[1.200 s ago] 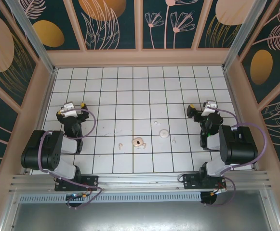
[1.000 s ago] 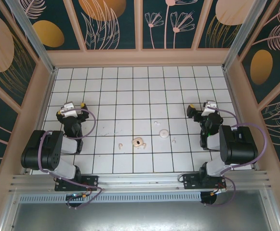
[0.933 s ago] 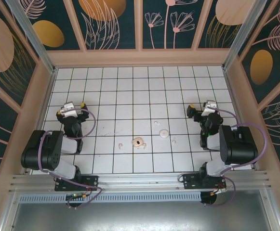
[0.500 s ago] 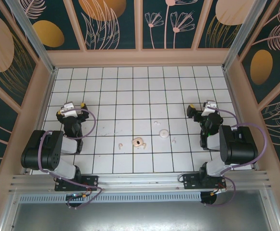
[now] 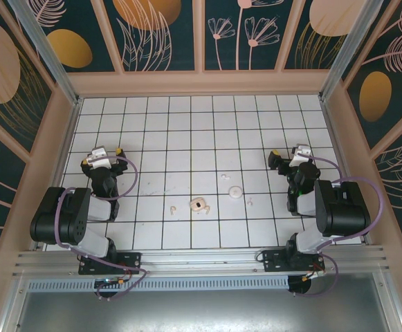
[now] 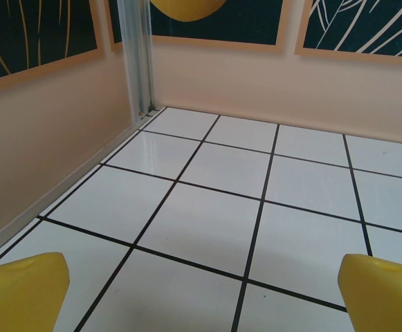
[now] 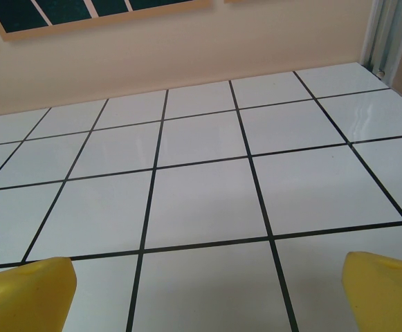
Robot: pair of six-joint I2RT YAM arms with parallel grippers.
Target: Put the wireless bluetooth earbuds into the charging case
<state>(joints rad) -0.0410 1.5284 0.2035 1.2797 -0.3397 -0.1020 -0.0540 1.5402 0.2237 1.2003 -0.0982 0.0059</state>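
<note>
Clock reference: 12 o'clock is pointing at the far wall, counted from the pink rounded piece in the top view.
Arm bases: both are sitting at the 6 o'clock edge of the tiled table (image 5: 159,124), the left toward 7 o'clock and the right toward 5 o'clock.
Pink earbud (image 5: 174,207): it is lying loose on a tile at 9 o'clock, near the pink rounded piece.
Pink rounded piece (image 5: 199,205): it is resting near mid-table, and is too small to tell whether it is the charging case.
White earbud (image 5: 251,203): it is lying at 3 o'clock, well apart.
Pale disc (image 5: 235,191): it is lying flat at 2 o'clock, touching nothing.
Far earbud (image 5: 226,177): it is lying between 1 and 2 o'clock, just beyond the disc.
Left gripper (image 5: 102,156) (image 6: 202,294): it is sitting at 10 o'clock, well apart from every piece, with its yellow fingertips (image 6: 21,290) standing wide and gripping nothing.
Right gripper (image 5: 292,156) (image 7: 205,294): it is sitting at 2 o'clock, with its yellow fingertips (image 7: 24,294) spread wide over bare tile.
Far wall (image 5: 201,83): it is closing the table at 12 o'clock.
</note>
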